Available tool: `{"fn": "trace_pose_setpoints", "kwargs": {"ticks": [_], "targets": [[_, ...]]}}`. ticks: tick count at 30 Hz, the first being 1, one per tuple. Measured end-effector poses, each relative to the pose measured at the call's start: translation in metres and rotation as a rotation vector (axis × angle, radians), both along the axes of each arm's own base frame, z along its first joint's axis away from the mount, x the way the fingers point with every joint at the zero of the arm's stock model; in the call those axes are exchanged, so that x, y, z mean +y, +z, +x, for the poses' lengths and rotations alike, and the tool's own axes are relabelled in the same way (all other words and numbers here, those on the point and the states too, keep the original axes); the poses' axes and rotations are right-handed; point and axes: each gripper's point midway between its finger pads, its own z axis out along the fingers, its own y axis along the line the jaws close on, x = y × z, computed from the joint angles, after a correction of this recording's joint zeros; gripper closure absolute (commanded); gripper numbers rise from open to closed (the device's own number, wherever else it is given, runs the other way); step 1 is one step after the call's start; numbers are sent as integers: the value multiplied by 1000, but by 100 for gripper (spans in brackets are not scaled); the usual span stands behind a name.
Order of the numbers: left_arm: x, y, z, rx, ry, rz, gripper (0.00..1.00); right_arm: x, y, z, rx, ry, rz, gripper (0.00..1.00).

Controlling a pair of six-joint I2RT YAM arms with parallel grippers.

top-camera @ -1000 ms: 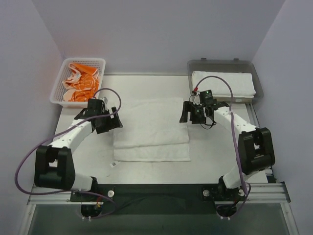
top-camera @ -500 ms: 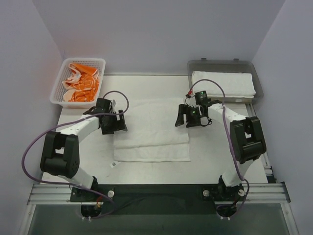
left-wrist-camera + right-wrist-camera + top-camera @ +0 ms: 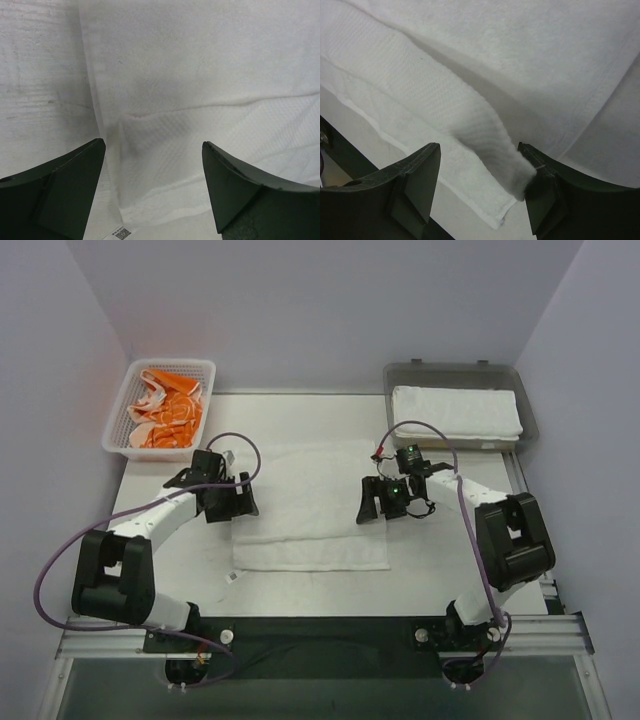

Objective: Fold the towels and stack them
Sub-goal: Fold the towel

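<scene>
A white towel (image 3: pixel 310 502) lies flat mid-table, its far part doubled over the near strip. My left gripper (image 3: pixel 238 503) hangs open over the towel's left edge; in the left wrist view the gripper (image 3: pixel 153 144) frames the fold line (image 3: pixel 165 112) with nothing between its fingers. My right gripper (image 3: pixel 373 503) is at the towel's right edge. Seen from the right wrist, the gripper (image 3: pixel 479 146) stands open around a raised corner (image 3: pixel 512 172) of the upper layer, which touches the right finger (image 3: pixel 545 195). More towels: orange-and-white ones (image 3: pixel 165 410) and a folded white one (image 3: pixel 455 410).
A white mesh basket (image 3: pixel 125 435) at the back left holds the orange towels. A grey tray (image 3: pixel 450 372) at the back right holds the folded white towel. A small printed label (image 3: pixel 120 232) sticks out at the towel's near left corner. Black rail (image 3: pixel 320 630) along the near edge.
Both grippers have come nearer along the towel's side edges and lower onto it. The right jaws have narrowed somewhat around the raised corner.
</scene>
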Motion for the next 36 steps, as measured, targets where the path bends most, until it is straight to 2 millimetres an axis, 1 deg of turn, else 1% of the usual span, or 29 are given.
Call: {"fn": "trace_pose_setpoints", "kwargs": {"ticks": [7, 14, 18, 20, 23, 26, 32, 36], "targets": [[3, 3, -10, -16, 3, 1, 11, 0, 12, -32, -91, 93, -24, 34], [3, 9, -11, -41, 4, -4, 11, 2, 27, -48, -215, 154, -102, 31], [3, 16, -11, -63, 5, -10, 11, 0, 20, -64, -197, 177, -186, 29], [3, 20, -10, -78, 7, -14, 11, 2, 13, -76, -176, 196, -212, 29], [3, 27, -9, -102, 10, -20, 11, -2, 3, -96, -117, 190, -261, 28], [3, 31, -9, -114, 11, -23, 11, -8, -2, -103, -81, 147, -289, 28], [3, 40, -11, -132, 27, -35, 11, -20, -7, -121, -21, 68, -317, 27], [3, 53, -13, -159, 58, -57, 11, -16, 0, -131, -22, 75, -304, 28]]}}
